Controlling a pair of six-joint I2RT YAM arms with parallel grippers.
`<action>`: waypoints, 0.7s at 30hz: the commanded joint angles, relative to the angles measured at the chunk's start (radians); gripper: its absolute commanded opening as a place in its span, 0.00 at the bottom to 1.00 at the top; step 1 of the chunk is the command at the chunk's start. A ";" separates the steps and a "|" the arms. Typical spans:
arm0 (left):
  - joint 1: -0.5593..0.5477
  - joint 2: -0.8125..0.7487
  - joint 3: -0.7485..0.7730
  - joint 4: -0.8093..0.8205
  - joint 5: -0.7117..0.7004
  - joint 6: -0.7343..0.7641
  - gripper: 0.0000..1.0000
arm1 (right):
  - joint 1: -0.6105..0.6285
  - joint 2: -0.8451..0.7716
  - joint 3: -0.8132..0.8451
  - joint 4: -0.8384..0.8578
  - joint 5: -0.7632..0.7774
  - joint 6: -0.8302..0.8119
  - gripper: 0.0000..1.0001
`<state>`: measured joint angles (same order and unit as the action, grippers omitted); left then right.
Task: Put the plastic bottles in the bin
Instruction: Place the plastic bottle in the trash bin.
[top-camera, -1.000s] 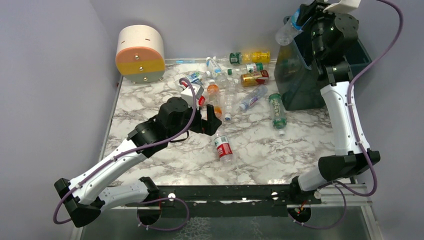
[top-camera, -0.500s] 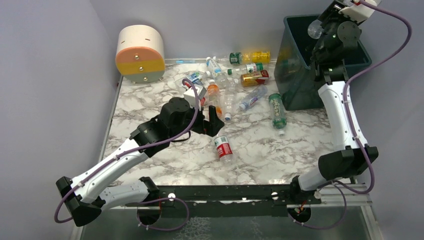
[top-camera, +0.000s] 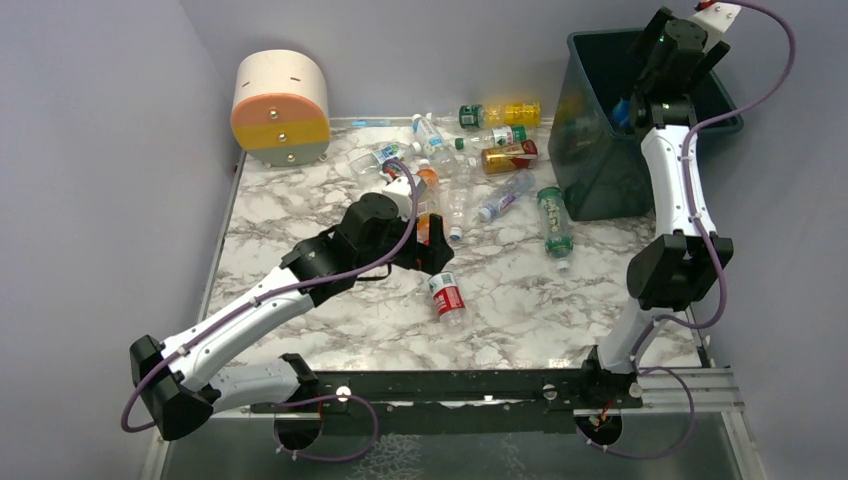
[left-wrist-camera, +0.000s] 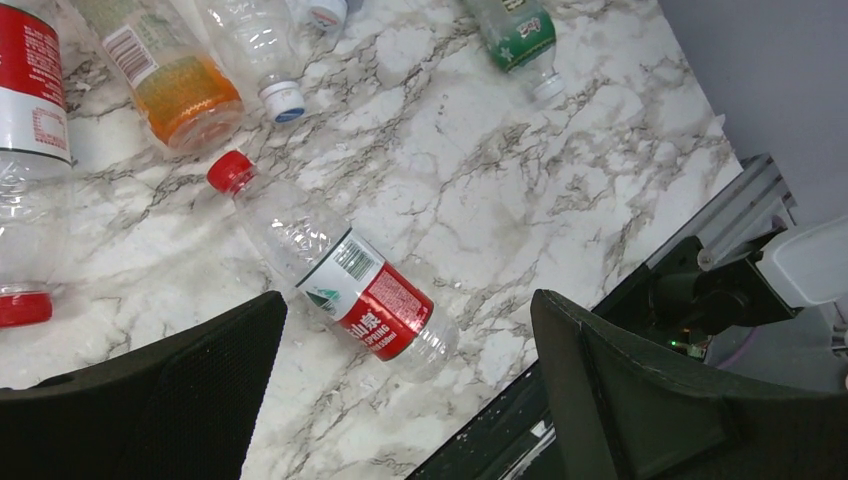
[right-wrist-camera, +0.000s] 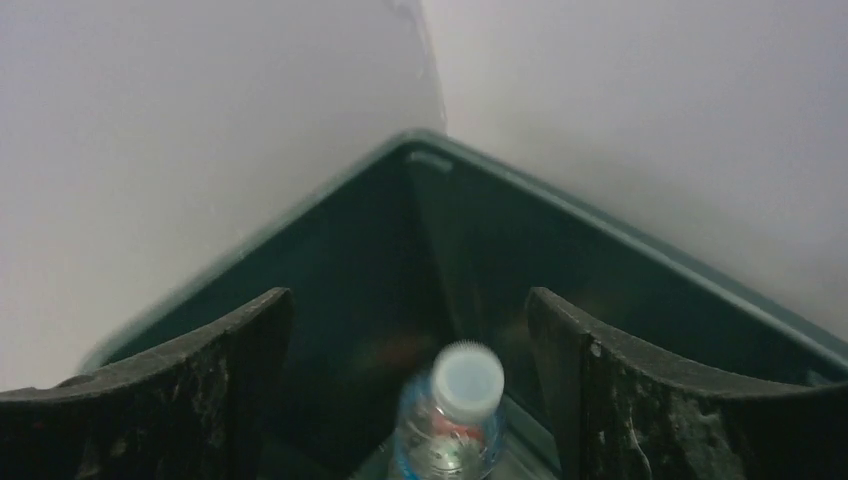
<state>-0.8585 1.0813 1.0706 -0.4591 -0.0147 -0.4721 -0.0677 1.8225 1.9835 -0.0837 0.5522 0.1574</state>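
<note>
– Plastic bottles: where are they to be found?
– Most are seen lying on the marble table (top-camera: 560, 300), gathered toward its far side, to the left of the bin (top-camera: 592, 160). A yellow-filled bottle (top-camera: 505, 113) is laid along the far edge. A green-labelled bottle (top-camera: 555, 225) is laid just in front of the bin. A red-labelled bottle (top-camera: 447, 297) is set apart from the rest, nearer the arms. A white-capped bottle (right-wrist-camera: 448, 415) is seen inside the bin, cap upward and blurred.
– How are the fingers of the right gripper held?
– The right gripper (right-wrist-camera: 408, 295) is held over an inner corner of the bin with its fingers spread apart. The white-capped bottle is seen below and between them, with a gap on either side, so nothing is gripped.
– And the left gripper?
– The left gripper (left-wrist-camera: 405, 300) is held over the table with its fingers spread wide. The red-labelled bottle is seen on its side beneath the gap, its red cap pointed toward an orange-filled bottle (left-wrist-camera: 180, 85). It is touched by neither finger.
– What else is stood on the table?
– A round cream, orange and yellow drum (top-camera: 282, 105) is placed at the far left corner.
</note>
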 joint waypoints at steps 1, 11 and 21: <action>0.004 0.033 -0.007 -0.014 0.024 -0.023 0.99 | -0.004 0.000 0.027 -0.096 -0.108 0.072 0.94; 0.010 0.113 -0.023 -0.019 0.004 -0.068 0.99 | -0.004 -0.121 0.030 -0.072 -0.396 0.087 0.99; 0.014 0.210 -0.088 0.002 0.078 -0.233 0.99 | 0.182 -0.249 -0.032 -0.194 -0.842 0.063 0.99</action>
<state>-0.8467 1.2842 1.0252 -0.4706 0.0177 -0.6064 0.0017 1.5997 1.9980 -0.1856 -0.0788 0.2539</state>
